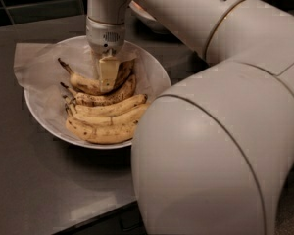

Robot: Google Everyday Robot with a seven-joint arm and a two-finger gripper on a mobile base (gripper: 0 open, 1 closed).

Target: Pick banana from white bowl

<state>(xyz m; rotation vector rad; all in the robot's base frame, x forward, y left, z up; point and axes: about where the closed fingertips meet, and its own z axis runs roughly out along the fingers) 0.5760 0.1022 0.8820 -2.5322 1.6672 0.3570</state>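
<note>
Camera view, sole view on record.

Work surface: a dark grey counter (34,180). The white bowl (154,75) stands on it, left of centre, wide and shallow. A crinkled white paper sheet (32,65) lines it and overhangs the rim at the upper left.

Contents of the bowl: the banana (81,84) lies across the upper half. It is strongly curved and brown-speckled, and its long dark stem points up and to the left. Directly below it, and touching it, lies a bunch of paler bananas (105,124). These are straighter, stacked side by side, with their stem ends to the left.

Robot: the arm (220,146) fills the right half of the view, and its large pale shell hides the bowl's right edge. The wrist comes down vertically over the bowl.

The gripper (107,77) is inside the bowl, lowered onto the banana's middle. Its pale tip lies flat over the near face of the fruit. The stem end shows to the left of the tip and the other end to the right. The far side of the tip is hidden behind the fruit, so it cannot be told whether the gripper is clamped or spread.

The banana rests in the bowl, in contact with the bunch beneath it.
</note>
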